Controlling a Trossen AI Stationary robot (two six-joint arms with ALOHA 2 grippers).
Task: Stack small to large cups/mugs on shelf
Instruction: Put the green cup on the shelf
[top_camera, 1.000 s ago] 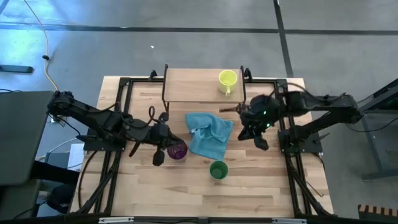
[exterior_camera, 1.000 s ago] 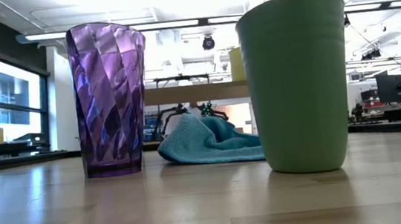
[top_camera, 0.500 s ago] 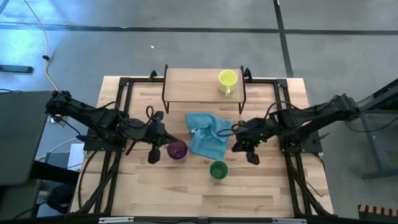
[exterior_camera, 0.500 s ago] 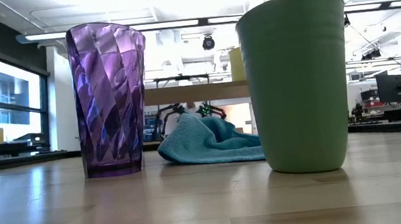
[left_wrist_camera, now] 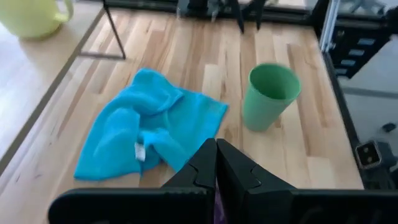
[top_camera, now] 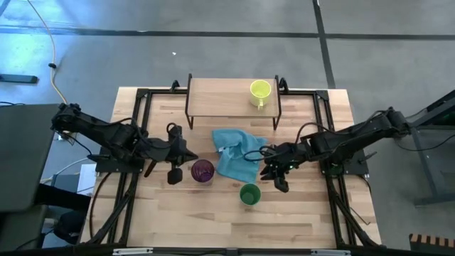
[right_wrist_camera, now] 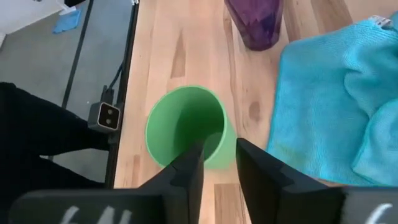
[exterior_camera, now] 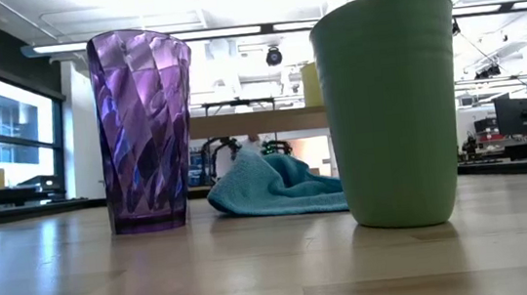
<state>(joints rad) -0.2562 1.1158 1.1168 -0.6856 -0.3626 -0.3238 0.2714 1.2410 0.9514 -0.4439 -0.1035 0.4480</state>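
At the left of the table, your left gripper (top_camera: 173,167) hangs just beside the purple tumbler (top_camera: 202,171), on its outer side, and its wrist camera shows the two dark fingers (left_wrist_camera: 214,168) pressed flat together, clenched on nothing. The tumbler stands upright on the plank tabletop (top_camera: 163,213), apart from that gripper as far as the overhead view lets you judge, and in the low view it rises tall and faceted, the purple tumbler (exterior_camera: 146,130) well clear of its neighbour. Slide along and you meet the light blue cloth (top_camera: 238,153), crumpled in the middle of the table between the tumbler and your right arm; its edge lies close to the tumbler, though touching or not I cannot tell. Behind it, at the far edge, sits the shelf (top_camera: 220,98) with the yellow-green mug (top_camera: 259,91) already on its right end, handle toward the table's middle. Nearer you, the green cup (top_camera: 249,194) stands upright on the planks, just in front of the cloth. Now the right gripper (top_camera: 276,176) is right over there, hovering just beyond the cup's far rim. Look through its wrist camera: the fingers (right_wrist_camera: 186,177) stand parted, a clear gap between them, and the green cup (right_wrist_camera: 186,127) sits open-mouthed just ahead of the tips, not gripped. In the low view a dark piece of that arm shows above the cup's rim.
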